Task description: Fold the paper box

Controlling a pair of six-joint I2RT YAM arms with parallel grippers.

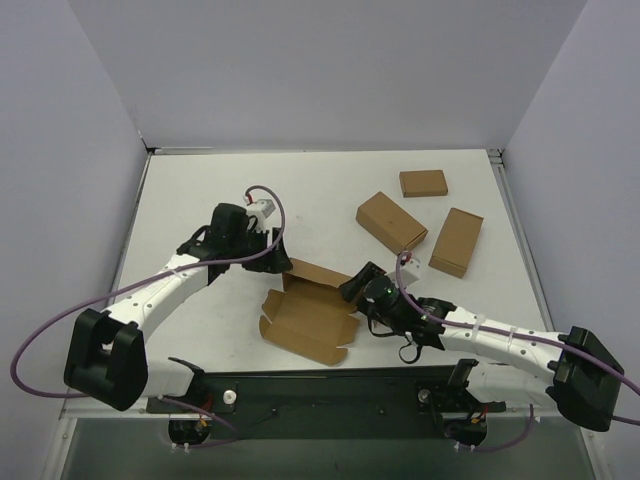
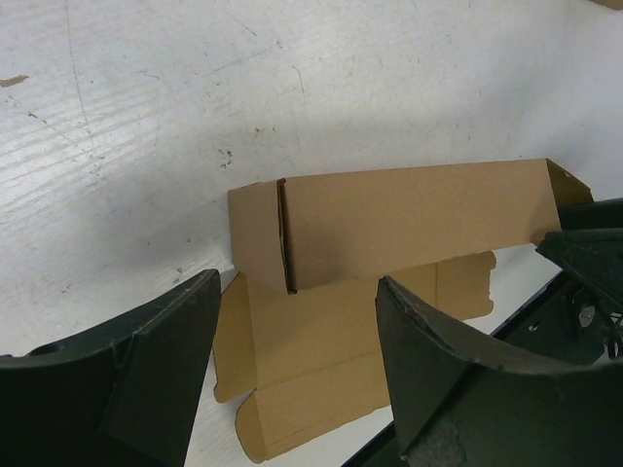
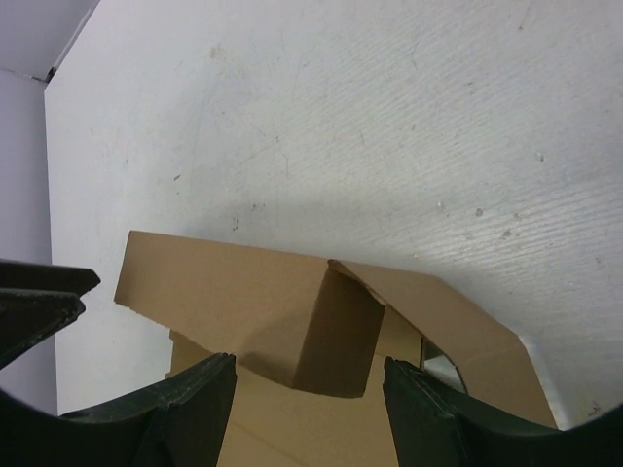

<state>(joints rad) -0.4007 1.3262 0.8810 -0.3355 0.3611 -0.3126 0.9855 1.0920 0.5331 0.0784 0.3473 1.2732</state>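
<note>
The paper box (image 1: 312,322) lies near the front middle of the table as a partly folded brown blank. Its base is flat and its far long wall (image 2: 409,219) stands up, with a short end flap (image 3: 341,331) turned inward. My left gripper (image 1: 278,254) hovers by the box's far left corner. In the left wrist view the left gripper (image 2: 297,336) is open above the flat base, holding nothing. My right gripper (image 1: 354,286) is at the box's right end. Seen from the right wrist, the right gripper (image 3: 310,394) is open, its fingers either side of the turned-in flap.
Three small ready-made brown boxes (image 1: 391,221), (image 1: 423,183), (image 1: 456,241) lie at the back right. Grey walls enclose the white table (image 1: 200,200) on three sides. A black rail (image 1: 330,385) runs along the near edge between the arm bases.
</note>
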